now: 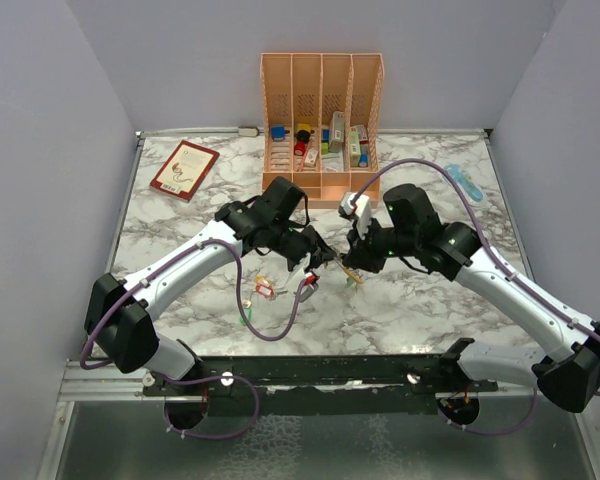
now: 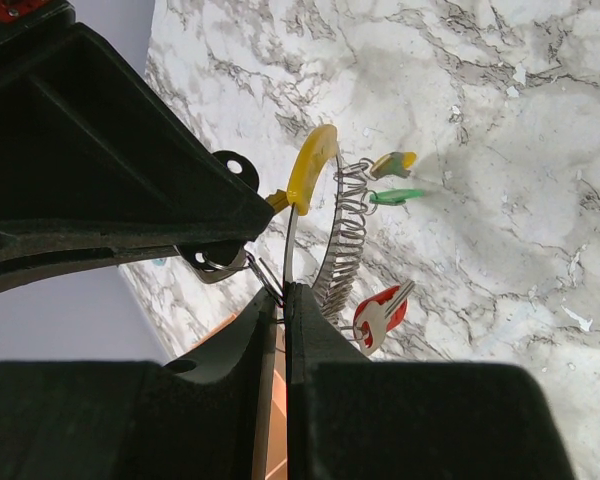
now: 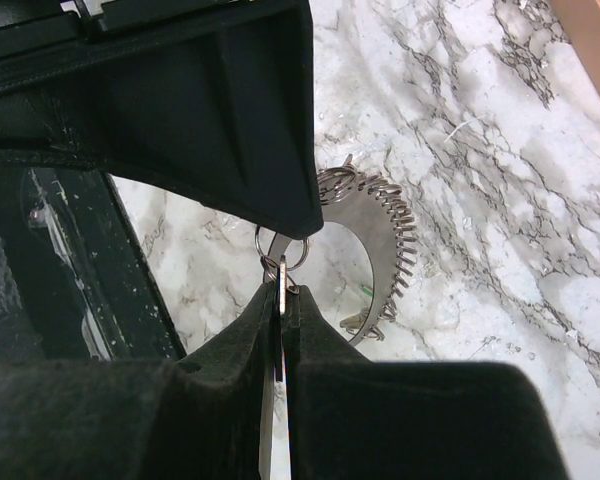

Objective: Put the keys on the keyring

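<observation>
Left wrist view, item one: your left gripper (image 2: 285,300), fingers pressed together on the keyring (image 2: 293,235) wire just below a yellow tag (image 2: 313,165). Item two: your right gripper (image 3: 280,310), clamped on a thin key (image 3: 279,283), its small ring just above the fingertips. Both arms reach inward, tips nearly meeting at the marble table (image 1: 430,300) centre. Red-tagged key (image 2: 380,315) and green-tagged key (image 2: 395,196) lie beside the left fingers, toward the near edge.
</observation>
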{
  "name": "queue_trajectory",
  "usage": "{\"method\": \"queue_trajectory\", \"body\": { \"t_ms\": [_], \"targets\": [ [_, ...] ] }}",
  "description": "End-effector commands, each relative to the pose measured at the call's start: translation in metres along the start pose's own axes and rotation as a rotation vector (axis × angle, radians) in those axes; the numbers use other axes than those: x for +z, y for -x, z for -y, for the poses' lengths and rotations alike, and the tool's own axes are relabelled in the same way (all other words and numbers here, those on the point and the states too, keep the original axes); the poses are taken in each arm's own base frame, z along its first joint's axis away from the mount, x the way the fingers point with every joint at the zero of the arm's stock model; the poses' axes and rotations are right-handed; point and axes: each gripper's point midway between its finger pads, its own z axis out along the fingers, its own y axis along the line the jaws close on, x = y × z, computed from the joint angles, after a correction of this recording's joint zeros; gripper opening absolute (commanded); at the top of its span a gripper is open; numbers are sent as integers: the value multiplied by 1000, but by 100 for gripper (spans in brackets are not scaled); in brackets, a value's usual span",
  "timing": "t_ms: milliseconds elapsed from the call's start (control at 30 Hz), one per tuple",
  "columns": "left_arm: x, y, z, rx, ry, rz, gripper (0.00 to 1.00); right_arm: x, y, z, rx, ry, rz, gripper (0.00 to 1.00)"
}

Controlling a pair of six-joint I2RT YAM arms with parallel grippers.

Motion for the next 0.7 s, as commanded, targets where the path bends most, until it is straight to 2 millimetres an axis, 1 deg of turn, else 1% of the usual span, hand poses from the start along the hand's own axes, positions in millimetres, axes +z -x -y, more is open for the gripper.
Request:
{"method": "queue_trajectory", "body": {
  "t_ms": [0,200,300,400,500,567,667],
  "targets": [
    [2,8,8,-19,-33,20,0,-14,56,2,-72,-27,206,2],
    [1,4,5,-8,-23,-4,0,0,44,6,45,-18,90,2],
    [0,-2,3,7,-13,-41,0,2,40,7,108,-25,47,2],
    [-3,-16,-2,17,22,-114,0,2,37,4,162,-17,16,2],
    [-7,-31,-11,19,72,-195,0,-1,37,5,208,-43,19,2],
    [-8,-40,-12,28,83,-244,0,-2,39,4,245,-49,26,2],
    [-11,-51,-18,31,130,-324,0,-4,44,-1,300,-28,26,2]
  ]
}}
